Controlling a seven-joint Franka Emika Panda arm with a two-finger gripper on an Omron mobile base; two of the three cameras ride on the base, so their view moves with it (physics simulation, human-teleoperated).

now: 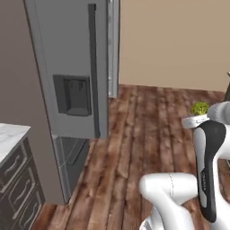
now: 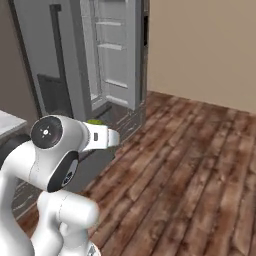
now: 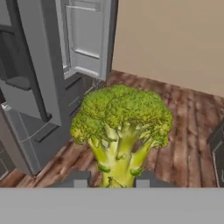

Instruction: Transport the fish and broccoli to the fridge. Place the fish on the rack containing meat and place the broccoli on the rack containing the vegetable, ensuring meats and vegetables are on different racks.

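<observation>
My gripper (image 3: 111, 179) is shut on the pale stalk of the broccoli (image 3: 120, 127), whose bumpy green head stands upright above the fingertips. From the left base camera the broccoli (image 1: 199, 108) sits on top of the hand at the right edge, over the wood floor. The right base camera catches only a green sliver of the broccoli (image 2: 94, 121) behind the wrist. The fridge (image 1: 72, 67) stands ahead and to the left. Both fridge doors are open, the far one showing pale shelves (image 2: 112, 50) on its inner side. The fish, meat and vegetable are out of view.
A marble-topped counter (image 1: 11, 134) with dark drawers (image 1: 18, 188) stands at the near left beside the fridge. Wood floor (image 2: 190, 165) stretches open to the right up to a beige wall (image 2: 200, 45). A dark cabinet edge (image 3: 217, 153) shows at the right.
</observation>
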